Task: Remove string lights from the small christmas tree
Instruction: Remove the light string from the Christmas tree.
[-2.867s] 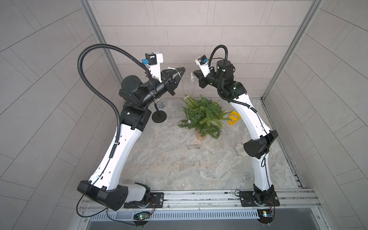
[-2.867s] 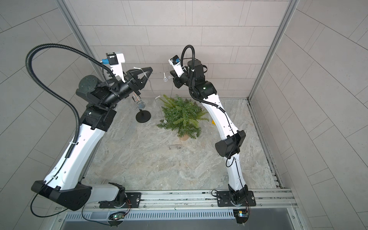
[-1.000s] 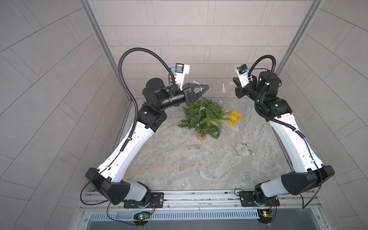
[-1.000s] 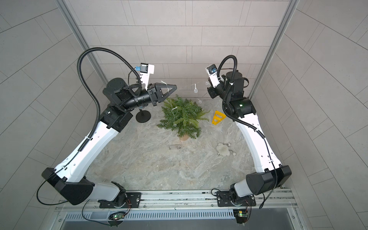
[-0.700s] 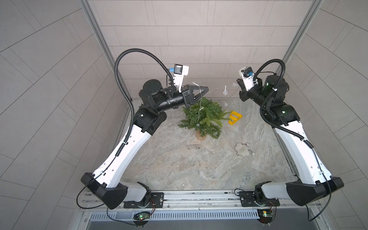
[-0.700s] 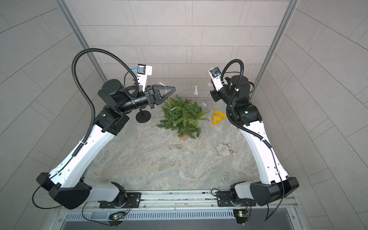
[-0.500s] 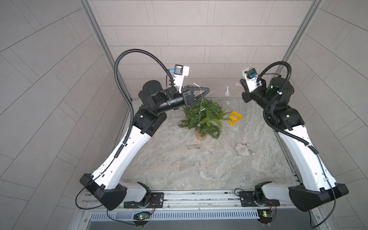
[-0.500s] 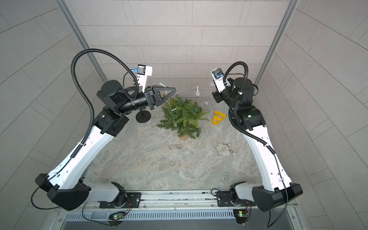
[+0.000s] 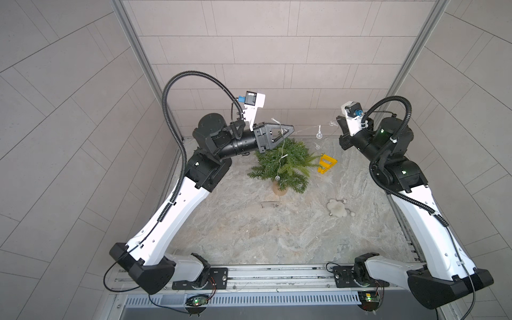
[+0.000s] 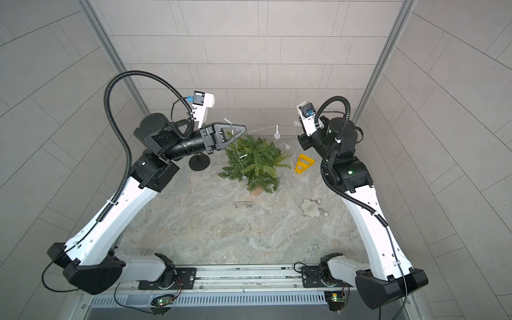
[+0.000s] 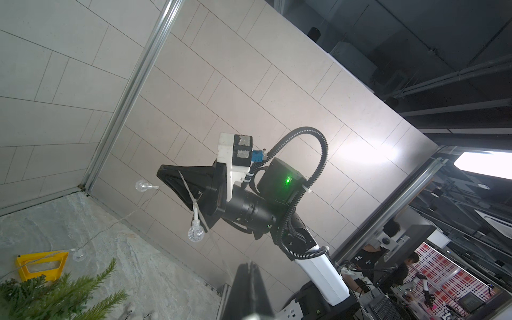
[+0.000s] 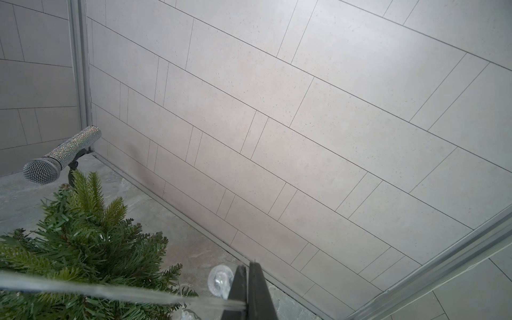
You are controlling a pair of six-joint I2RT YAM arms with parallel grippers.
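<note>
Stretched in mid-air above the back of the grey marbled bench (image 9: 249,235), the string lights (image 9: 318,135), a thin silvery wire dotted with small clear round bulbs, hang between two robot grippers. The black triangular left gripper (image 9: 292,129) and the matching right gripper (image 11: 160,175) each have their jaws pressed together, pinching the wire; the right wrist view shows it nipped at the closed tips. The lifted span's long axis runs side to side across the bench, from one gripper to the other, with bulbs dangling beneath. From the left gripper the rest of the wire dangles free in front of the small christmas tree (image 9: 288,163), a green artificial fir with drooping needle branches, standing on a short tan round base. A small clear box (image 9: 270,205) lies on the bench just in front of it. The unwinding looks done. Doing it well probably meant carrying the wire up and around the crown under gentle tension and easing bulbs out of the needles, since a snag could tip the light tree.
</note>
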